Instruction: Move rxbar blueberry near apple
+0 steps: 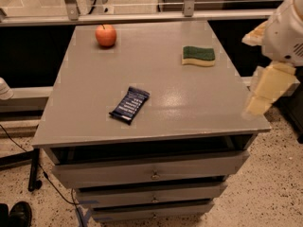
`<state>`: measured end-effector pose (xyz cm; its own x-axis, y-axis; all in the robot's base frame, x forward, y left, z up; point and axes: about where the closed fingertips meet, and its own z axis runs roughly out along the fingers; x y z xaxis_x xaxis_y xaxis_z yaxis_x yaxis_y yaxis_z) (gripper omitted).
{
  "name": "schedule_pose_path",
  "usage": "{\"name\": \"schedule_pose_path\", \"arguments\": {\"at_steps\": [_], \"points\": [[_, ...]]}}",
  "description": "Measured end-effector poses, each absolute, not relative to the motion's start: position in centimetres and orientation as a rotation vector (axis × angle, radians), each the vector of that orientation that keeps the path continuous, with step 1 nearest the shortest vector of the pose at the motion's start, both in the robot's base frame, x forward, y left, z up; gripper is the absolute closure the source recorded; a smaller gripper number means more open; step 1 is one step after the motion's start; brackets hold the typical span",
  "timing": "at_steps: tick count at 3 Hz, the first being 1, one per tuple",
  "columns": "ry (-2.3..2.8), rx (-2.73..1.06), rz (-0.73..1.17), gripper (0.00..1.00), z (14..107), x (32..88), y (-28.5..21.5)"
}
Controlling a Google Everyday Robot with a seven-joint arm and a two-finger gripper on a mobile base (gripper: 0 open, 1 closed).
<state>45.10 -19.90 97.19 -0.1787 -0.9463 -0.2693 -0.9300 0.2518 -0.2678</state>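
Camera view: the rxbar blueberry (129, 105) lies flat and slanted left of the frame's centre on the grey counter (199, 112), well apart from the apple (106, 35) at the counter's upper left. A green-and-yellow sponge (198, 56) sits upper right. The end effector (266, 90) hangs at the right edge of the frame, beside the counter's edge, holding nothing; I cannot tell whether it is open or closed.
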Motion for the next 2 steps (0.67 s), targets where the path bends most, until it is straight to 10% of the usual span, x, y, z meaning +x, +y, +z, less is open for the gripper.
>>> {"name": "schedule_pose_path", "arguments": {"at_steps": [2], "points": [[1.793, -1.788, 0.261, 0.0, 93.1, 50.9, -10.7]]}}
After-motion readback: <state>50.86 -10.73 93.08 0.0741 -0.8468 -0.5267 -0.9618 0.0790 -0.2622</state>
